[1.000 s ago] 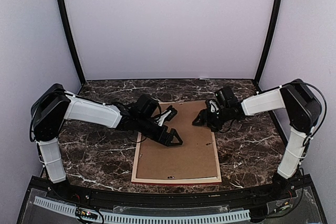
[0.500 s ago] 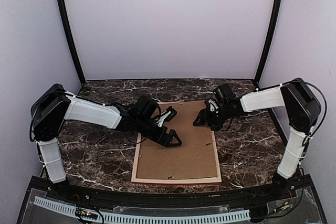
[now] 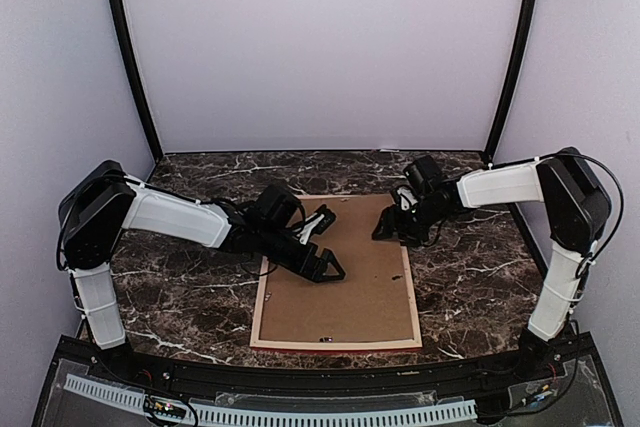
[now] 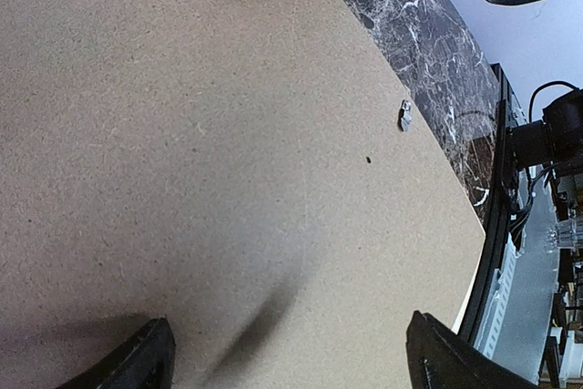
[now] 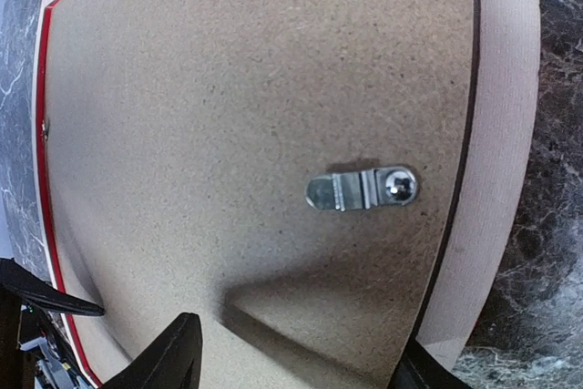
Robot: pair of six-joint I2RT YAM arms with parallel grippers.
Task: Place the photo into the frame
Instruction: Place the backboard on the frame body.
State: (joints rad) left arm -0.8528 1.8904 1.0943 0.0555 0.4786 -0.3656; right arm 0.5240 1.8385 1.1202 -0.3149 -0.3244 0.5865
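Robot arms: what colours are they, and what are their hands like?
The left arm and right arm have white shells and black joints. The left hand and right hand are black, each with two fingers. A thin black cable loops off the right shoulder.

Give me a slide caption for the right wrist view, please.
Right hand open over the brown backing board, a metal clip near the frame's pale rail.
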